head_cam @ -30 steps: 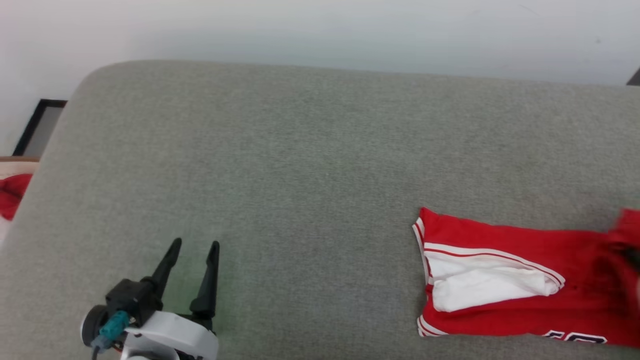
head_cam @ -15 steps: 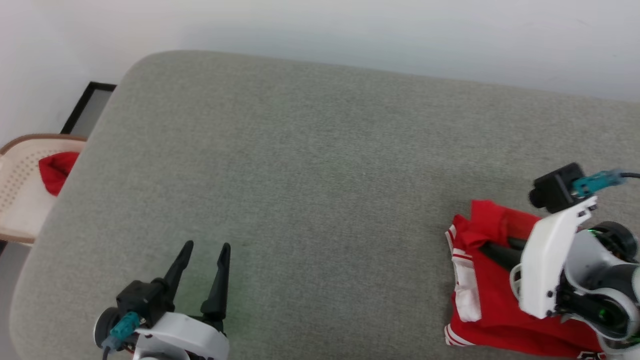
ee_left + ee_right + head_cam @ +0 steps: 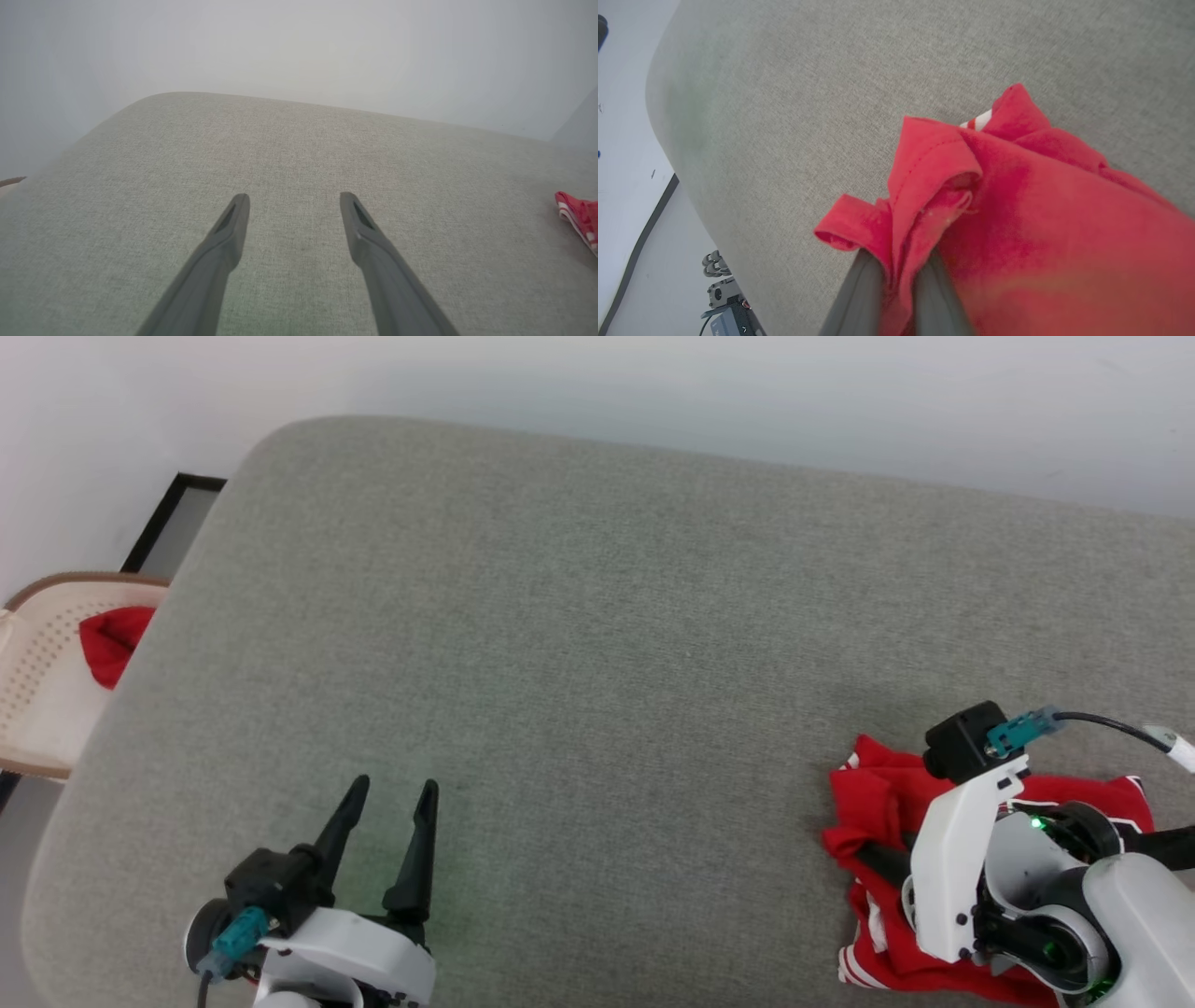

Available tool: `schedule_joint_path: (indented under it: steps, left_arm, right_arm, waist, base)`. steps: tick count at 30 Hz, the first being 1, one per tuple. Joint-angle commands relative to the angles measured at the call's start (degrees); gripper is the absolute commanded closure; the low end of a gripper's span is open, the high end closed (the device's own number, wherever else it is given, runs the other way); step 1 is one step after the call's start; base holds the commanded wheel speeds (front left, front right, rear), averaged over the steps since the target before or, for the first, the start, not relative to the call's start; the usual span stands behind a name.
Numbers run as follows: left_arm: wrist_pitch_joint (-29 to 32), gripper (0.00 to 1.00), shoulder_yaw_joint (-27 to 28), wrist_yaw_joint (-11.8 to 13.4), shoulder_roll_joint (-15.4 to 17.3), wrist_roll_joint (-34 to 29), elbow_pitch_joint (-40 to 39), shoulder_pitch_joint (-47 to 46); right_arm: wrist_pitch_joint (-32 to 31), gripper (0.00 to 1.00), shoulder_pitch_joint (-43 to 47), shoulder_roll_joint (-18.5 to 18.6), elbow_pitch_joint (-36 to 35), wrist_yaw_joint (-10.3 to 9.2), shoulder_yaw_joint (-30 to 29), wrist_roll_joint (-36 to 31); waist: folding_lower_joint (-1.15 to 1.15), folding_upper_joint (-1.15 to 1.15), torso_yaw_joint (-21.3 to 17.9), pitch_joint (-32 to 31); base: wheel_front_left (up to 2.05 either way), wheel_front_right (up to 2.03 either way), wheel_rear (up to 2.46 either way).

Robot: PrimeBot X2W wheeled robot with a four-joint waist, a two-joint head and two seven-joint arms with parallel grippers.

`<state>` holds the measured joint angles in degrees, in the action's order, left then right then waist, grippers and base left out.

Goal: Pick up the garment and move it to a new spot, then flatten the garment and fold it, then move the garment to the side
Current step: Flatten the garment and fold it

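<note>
The right tool (image 3: 896,268) is pinched tight on the garment (image 3: 1017,210). Its two dark fingers (image 3: 859,289) squeeze a bunched red fold between them. The rest of the red shirt lies in a crumpled heap under and around this tool, on the grey surface (image 3: 597,616). A bit of white and red striped trim (image 3: 978,120) peeks out a little way past the fingertips.

The left tool (image 3: 396,782) is spread wide and grasps nothing. Its fingers point out over bare grey cloth. The shirt is well apart from it, far off to its right.

Past both tools the surface runs on to a rounded far edge. A pale wall (image 3: 653,383) stands behind that edge.

Off to the left of the left tool, past the side of the surface, is a pale plastic thing with little holes (image 3: 37,672). A small red cloth (image 3: 110,642) lies in it. Farther back, by the wall, is a dark frame (image 3: 173,523).
</note>
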<state>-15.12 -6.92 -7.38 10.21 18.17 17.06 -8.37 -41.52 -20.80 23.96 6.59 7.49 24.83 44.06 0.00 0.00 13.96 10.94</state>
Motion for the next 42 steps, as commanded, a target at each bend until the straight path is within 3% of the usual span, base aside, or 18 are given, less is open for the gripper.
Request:
schedule_joint_path:
  steps: [1, 2, 15, 22, 33, 37, 42]
  left_arm:
    - [0.02, 0.00, 0.29, -0.13, 0.31, 0.33, 0.25, -0.54]
    - [0.02, 0.00, 0.41, -0.13, 0.44, 0.38, 0.38, -0.44]
    - [0.02, 0.00, 0.54, -0.13, 2.22, 1.64, 2.01, 1.96]
    - [0.02, 0.00, 0.34, -0.12, 3.09, 3.76, 5.13, 3.30]
    - [0.02, 0.00, 4.19, -0.13, 3.71, 3.12, 5.61, 5.82]
    - [0.02, 0.00, 4.88, -0.13, 3.63, 2.78, 4.24, 7.26]
    - [0.02, 0.00, 6.06, -0.13, 3.27, 2.36, 1.27, 10.28]
  right_arm:
    - [1.26, 0.24, -1.12, -0.42, 0.83, -0.01, 1.02, 0.78]
    - [1.89, 0.00, -1.27, -0.59, 1.14, 0.00, 1.25, 1.30]
    - [10.68, 0.00, -1.30, 3.27, 2.65, 0.00, -1.05, 4.87]
    - [23.95, 0.00, 0.52, 5.92, 9.45, -0.01, -1.90, 1.53]
    - [46.71, 0.00, 3.39, 3.57, 17.83, -0.01, -3.26, -0.91]
    - [52.47, 0.00, 5.78, 3.46, 18.49, -0.01, -4.13, -1.43]
    - [55.08, 0.00, 9.38, 3.83, 17.26, -0.01, -5.99, -2.45]
  waist:
    - [0.00, 0.00, -0.83, -0.43]
    - [0.00, 0.00, -1.19, -0.70]
    - [0.00, 0.00, -6.83, -5.65]
    - [0.00, 0.00, -10.67, -8.56]
    - [0.00, 0.00, -14.48, -12.40]
    - [0.00, 0.00, -14.29, -13.64]
    - [0.00, 0.00, -14.08, -14.61]
  base:
    - [0.00, 0.00, 0.00]
    - [0.00, 0.00, 0.00]
    - [0.00, 0.00, 0.00]
    - [0.00, 0.00, 0.00]
    - [0.00, 0.00, 0.00]
    - [0.00, 0.00, 0.00]
    - [0.00, 0.00, 0.00]
